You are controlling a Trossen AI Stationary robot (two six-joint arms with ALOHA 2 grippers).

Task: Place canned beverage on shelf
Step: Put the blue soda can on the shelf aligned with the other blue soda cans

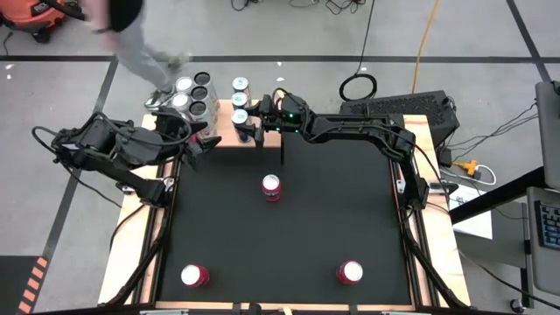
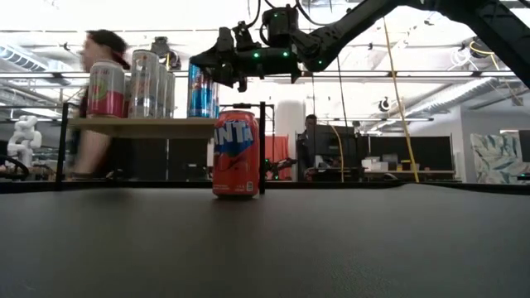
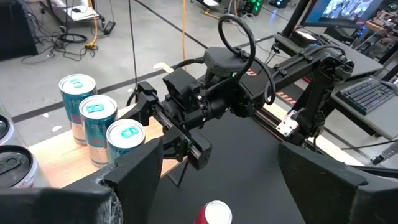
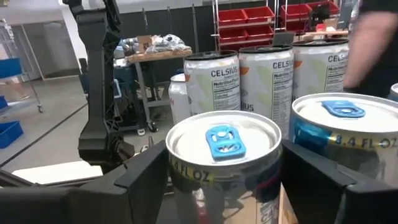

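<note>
Behind the black table, the right gripper stands open around a blue-tab can on the wooden shelf, letting go.

Slim blue-tabbed can stands upright on pale wooden shelf.

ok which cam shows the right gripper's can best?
Right wrist view: the can fills the frame between the right gripper fingers, blue tab up. High view shows only its top; low view shows it partly covered by the gripper; left wrist shows it small.
</note>
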